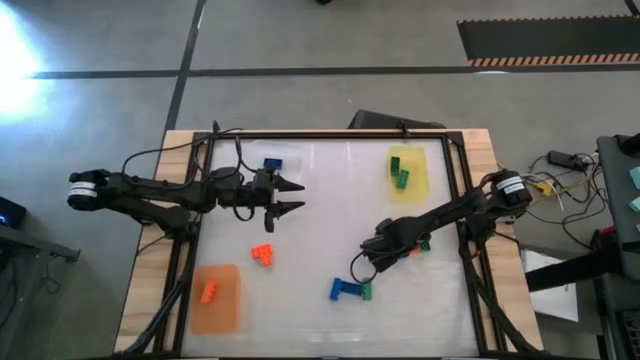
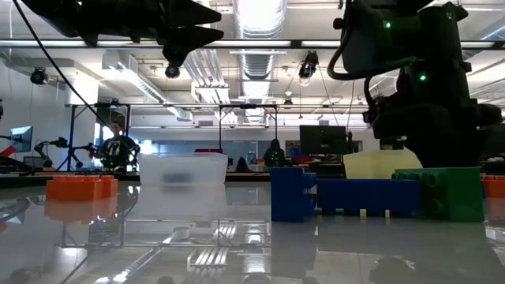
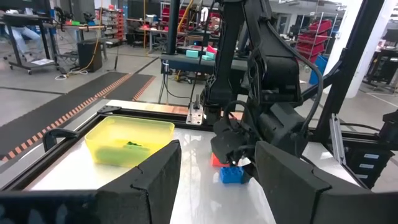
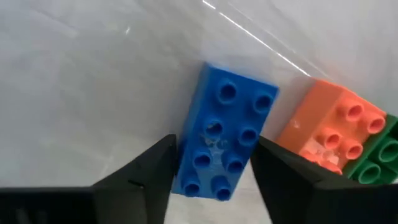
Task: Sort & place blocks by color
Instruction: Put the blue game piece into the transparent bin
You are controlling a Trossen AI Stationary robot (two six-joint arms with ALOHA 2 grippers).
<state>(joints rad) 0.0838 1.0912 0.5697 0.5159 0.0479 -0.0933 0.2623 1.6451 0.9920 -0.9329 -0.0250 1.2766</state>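
The right gripper (image 1: 368, 258) hung low over the table (image 1: 320, 225), right of centre toward the near edge, its dark fingers (image 4: 146, 171) spread either side of a blue block (image 4: 224, 140). That block lay flat, studs up, between the fingertips; whether the pads touched it could not be told. Just beside it sat an orange block (image 4: 333, 127) with a green block (image 4: 376, 158) touching that one. Nearer the front edge lay a row of two blue blocks and a green one (image 1: 348, 290). The left gripper (image 1: 290, 197) hovered over the table's left half toward the far edge, fingers spread, holding nothing.
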